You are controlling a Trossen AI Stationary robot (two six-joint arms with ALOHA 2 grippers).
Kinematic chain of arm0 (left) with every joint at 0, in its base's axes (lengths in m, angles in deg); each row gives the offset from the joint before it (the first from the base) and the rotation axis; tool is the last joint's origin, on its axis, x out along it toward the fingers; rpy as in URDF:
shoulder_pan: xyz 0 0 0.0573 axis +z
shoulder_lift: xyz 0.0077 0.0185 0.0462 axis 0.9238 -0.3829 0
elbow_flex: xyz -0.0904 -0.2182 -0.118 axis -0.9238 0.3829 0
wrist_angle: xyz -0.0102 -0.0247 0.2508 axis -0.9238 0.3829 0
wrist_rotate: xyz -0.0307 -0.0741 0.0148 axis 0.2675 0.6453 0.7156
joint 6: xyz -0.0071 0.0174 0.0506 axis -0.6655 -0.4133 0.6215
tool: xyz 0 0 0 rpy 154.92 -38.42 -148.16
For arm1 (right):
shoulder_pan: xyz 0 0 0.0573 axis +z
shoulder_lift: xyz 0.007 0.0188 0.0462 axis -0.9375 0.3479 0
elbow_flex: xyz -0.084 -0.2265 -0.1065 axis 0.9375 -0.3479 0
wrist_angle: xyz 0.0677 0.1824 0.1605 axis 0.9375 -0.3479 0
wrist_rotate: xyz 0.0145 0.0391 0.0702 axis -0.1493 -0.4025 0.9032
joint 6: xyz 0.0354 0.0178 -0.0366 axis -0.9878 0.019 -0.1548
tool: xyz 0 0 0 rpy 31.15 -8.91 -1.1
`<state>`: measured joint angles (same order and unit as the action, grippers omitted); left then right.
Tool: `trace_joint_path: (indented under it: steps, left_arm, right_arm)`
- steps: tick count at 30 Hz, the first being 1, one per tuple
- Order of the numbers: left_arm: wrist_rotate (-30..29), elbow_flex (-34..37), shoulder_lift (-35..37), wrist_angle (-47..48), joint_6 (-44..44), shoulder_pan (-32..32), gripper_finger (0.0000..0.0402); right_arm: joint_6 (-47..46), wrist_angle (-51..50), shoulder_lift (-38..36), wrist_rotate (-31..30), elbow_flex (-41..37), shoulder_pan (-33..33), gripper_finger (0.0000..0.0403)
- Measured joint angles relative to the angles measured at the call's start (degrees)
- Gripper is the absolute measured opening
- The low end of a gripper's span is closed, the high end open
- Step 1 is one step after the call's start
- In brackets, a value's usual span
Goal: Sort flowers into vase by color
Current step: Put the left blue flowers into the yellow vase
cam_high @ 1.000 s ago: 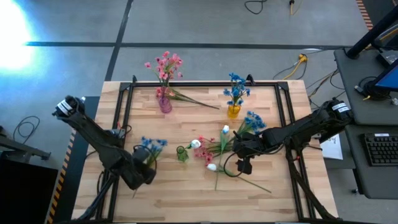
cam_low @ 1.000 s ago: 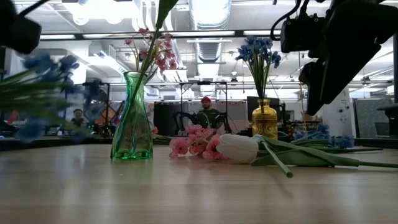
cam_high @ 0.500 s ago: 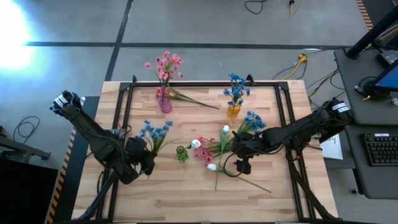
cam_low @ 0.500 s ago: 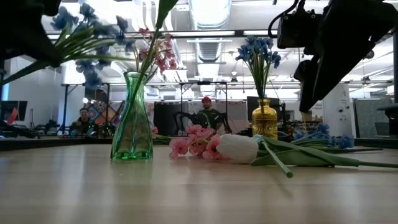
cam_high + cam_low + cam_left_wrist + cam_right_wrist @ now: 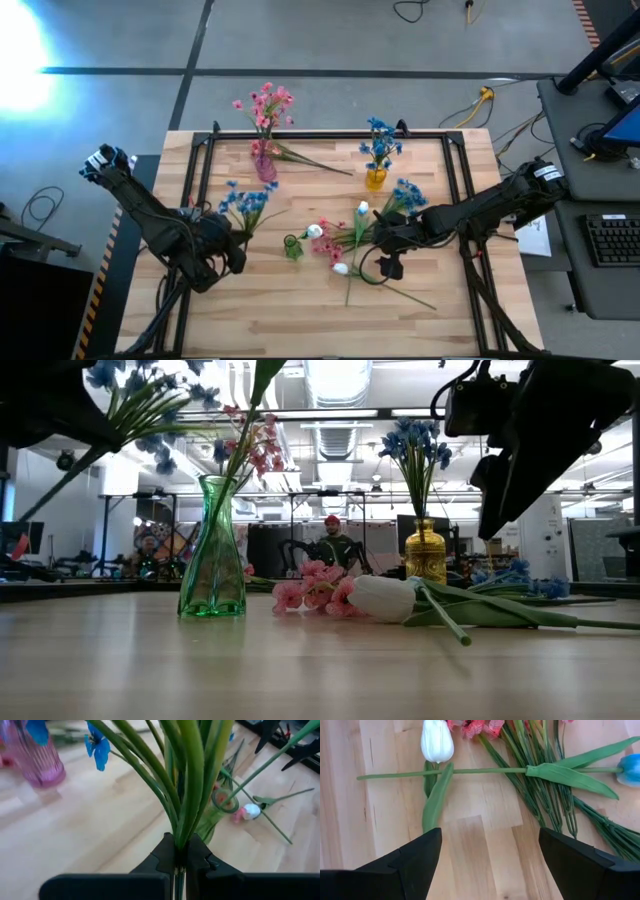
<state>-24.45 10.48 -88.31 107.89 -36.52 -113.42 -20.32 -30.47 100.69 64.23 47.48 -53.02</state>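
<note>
My left gripper (image 5: pixel 231 240) is shut on a bunch of blue flowers (image 5: pixel 246 200) at the table's left, lifted off the wood; in the low view the bunch (image 5: pixel 148 398) slants up at the top left. My right gripper (image 5: pixel 490 855) hangs open above loose flowers lying on the table's middle: a white tulip (image 5: pixel 437 740), pink blossoms (image 5: pixel 327 245) and a blue bunch (image 5: pixel 405 195). A pink vase (image 5: pixel 264 165) holds pink flowers, a yellow vase (image 5: pixel 375 179) holds blue ones, and a small green vase (image 5: pixel 293 247) stands near the middle. My left gripper pinches several green stems (image 5: pixel 181 837) of the blue bunch together between its two fingers. The stems fan out beyond the fingertips, and the blossoms point toward the table's far edge. The bunch is lifted clear and tilted upward; a stem end (image 5: pixel 62 480) sticks out below the hold.
A black frame (image 5: pixel 205 150) runs along the table's edges. The green vase (image 5: pixel 212 550) stands close to the held bunch, on its right. Long stems and leaves (image 5: pixel 570 772) spread on the wood under my right gripper. A person sits in the room behind the table.
My left gripper has risen and gone slightly toward the far edge, turning its wrist. The blue bunch has swung from lying nearly level to slanting upward, its blossoms now higher and nearer the far edge. My right gripper has kept still.
</note>
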Motion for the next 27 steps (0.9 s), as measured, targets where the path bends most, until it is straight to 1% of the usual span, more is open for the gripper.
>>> trace_joint_path:
  steps: [7, 10, 14, 16, 19, 22, 24, 27]
  left_arm:
    - [-7.4, 0.0, 1.6, -0.5, 7.0, 0.0, 0.0000]
    - [-10.6, 0.0, 2.7, -2.6, 12.4, 0.0, 0.0000]
    - [-17.6, 0.0, 4.6, -8.4, 23.6, 0.0, 0.0000]
    - [-19.5, 0.0, 6.1, -11.7, 29.4, 0.0, 0.0000]
    - [-21.5, 0.0, 8.3, -16.8, 37.1, 0.0, 0.0000]
    - [-24.1, 0.0, 10.1, -22.4, 45.5, 0.0, 0.0000]
    - [-25.0, 0.0, 10.8, -27.0, 52.6, 0.1, 0.0000]
    - [-24.8, 0.0, 11.7, -36.1, 64.4, 0.7, 0.0000]
  right_arm:
    - [2.0, 1.7, 0.0, -1.4, 0.0, 0.0, 0.0325]
    - [3.1, 2.2, 0.0, -1.6, 0.0, 0.0, 0.0325]
    - [5.1, 3.3, -0.4, -2.1, 0.0, 0.0, 0.0325]
    - [5.8, 3.4, -1.1, -2.9, 0.0, 0.0, 0.0325]
    - [6.6, 3.3, -2.9, -3.3, 0.0, 0.0, 0.0325]
    - [7.5, 3.3, -5.3, -5.1, 0.0, 0.0, 0.0325]
    - [7.9, 3.3, -7.2, -6.5, 0.0, 0.0, 0.0325]
    - [8.6, 3.4, -9.9, -8.8, 0.0, 0.0, 0.0325]
